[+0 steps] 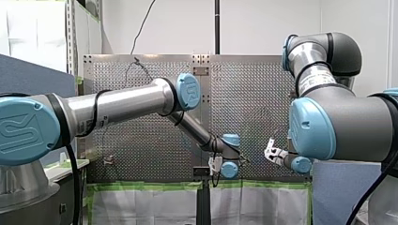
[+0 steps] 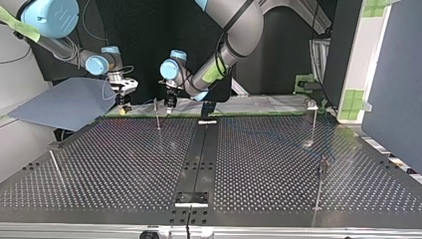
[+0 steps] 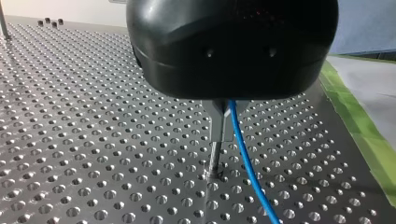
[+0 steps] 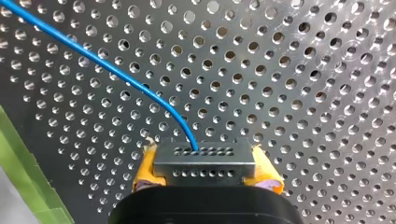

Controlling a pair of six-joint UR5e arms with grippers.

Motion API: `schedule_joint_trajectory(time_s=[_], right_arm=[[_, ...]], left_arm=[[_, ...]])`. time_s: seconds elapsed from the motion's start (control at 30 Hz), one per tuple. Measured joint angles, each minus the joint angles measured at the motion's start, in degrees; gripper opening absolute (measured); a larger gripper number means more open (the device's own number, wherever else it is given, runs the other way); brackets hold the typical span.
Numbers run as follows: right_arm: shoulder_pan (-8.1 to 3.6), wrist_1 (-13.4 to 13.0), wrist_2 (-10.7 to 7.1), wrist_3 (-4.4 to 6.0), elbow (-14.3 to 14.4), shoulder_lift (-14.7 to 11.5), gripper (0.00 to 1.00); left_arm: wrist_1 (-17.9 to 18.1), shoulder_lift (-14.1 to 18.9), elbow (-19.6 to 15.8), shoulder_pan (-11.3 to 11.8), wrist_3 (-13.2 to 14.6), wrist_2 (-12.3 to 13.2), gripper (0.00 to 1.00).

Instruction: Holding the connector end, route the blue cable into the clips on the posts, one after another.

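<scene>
Two yellow pads (image 4: 145,169) of the right gripper (image 4: 205,163) clamp a flat grey metal connector (image 4: 204,154) with rows of small holes. From it a thin blue cable (image 4: 116,74) arcs over the perforated metal table (image 4: 303,93) and passes a slim post (image 3: 214,161) under the black left gripper (image 2: 169,105), whose opening cannot be told.

2 arms, my left arm (image 2: 234,45) and my right arm (image 2: 64,47), 2 grippers, left gripper (image 2: 170,102) and right gripper (image 2: 124,104), 1 blue cable (image 4: 116,70), 1 connector (image 4: 204,161), 4 posts (image 2: 54,164) (image 2: 157,114) (image 2: 315,122) (image 2: 320,186), 1 perforated desk (image 2: 249,164)
</scene>
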Motion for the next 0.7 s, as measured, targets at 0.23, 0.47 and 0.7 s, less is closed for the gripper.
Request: schedule_joint_trajectory(time_s=[0.23, 0.47, 0.7], right_arm=[[0.02, 0.0, -0.09, 0.07, -0.3, 0.0, 0.00], [0.13, 0.0, -0.13, 0.02, -0.3, 0.0, 0.00], [0.14, -0.2, 0.03, 0.11, -0.3, 0.1, 0.00]], left_arm=[[-0.3, -0.7, 0.0, 0.0, -2.1, 2.0, 0.00], [-0.3, -0.9, 0.1, 0.4, -4.9, 4.7, 0.00], [0.0, -1.1, 0.2, 0.8, -6.6, 5.4, 0.00]])
